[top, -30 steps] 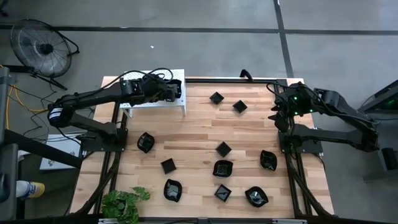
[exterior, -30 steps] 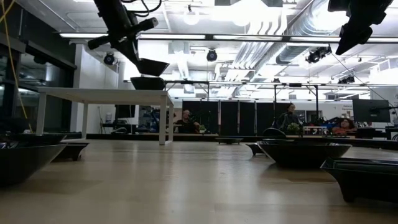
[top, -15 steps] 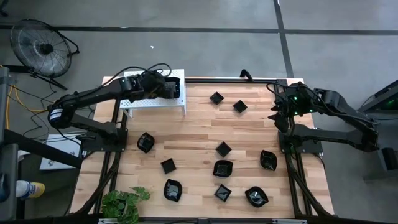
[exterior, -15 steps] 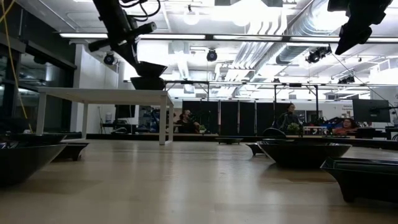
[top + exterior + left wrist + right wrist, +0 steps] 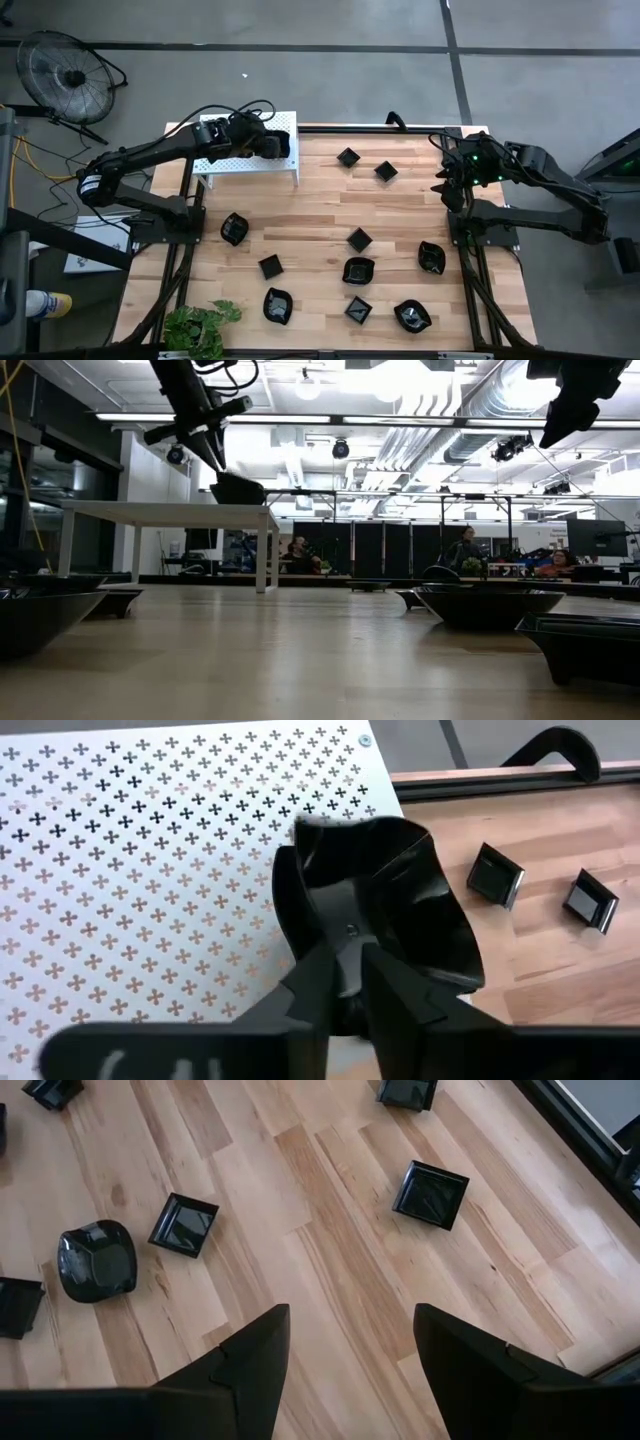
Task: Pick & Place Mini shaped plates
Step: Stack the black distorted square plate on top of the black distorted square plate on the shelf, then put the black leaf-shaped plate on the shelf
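Two stacked black dishes sit on the white shelf [image 5: 130, 870] at ten o'clock, the left gripper [image 5: 345, 985] barely parted around the top one's rim, so widen fully, then lift straight; the right gripper [image 5: 345, 1345] waits open.

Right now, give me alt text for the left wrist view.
The left gripper sits over two stacked glossy black plates resting on the white perforated shelf. Two small square plates lie on the wooden table beyond.
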Robot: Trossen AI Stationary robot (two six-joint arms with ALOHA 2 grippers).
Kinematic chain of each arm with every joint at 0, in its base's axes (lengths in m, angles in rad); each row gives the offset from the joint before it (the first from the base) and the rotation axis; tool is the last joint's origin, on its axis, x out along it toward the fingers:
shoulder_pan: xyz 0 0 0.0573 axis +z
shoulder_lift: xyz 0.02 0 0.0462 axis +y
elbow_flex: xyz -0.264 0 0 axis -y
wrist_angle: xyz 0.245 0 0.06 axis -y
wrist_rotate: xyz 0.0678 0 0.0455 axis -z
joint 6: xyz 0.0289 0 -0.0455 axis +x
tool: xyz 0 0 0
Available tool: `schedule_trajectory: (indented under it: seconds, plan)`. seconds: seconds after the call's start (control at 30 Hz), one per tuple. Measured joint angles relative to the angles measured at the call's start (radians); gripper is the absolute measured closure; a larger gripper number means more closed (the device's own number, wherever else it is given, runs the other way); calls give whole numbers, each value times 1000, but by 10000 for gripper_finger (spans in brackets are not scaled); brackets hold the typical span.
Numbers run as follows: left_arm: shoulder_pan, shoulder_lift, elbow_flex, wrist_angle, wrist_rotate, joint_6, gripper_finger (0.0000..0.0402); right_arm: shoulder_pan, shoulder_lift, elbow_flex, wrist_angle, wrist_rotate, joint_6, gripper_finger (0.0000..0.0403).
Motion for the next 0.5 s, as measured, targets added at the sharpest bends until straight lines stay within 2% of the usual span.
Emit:
schedule_trajectory:
  seconds: [0.2,0.5]
  plan:
    - [0,0,0,0,-1,8,308,0,0,0,0,-1,1,194]
    - [0,-13,0,36,-26,61,302,0,0,0,-1,-1,17,194]
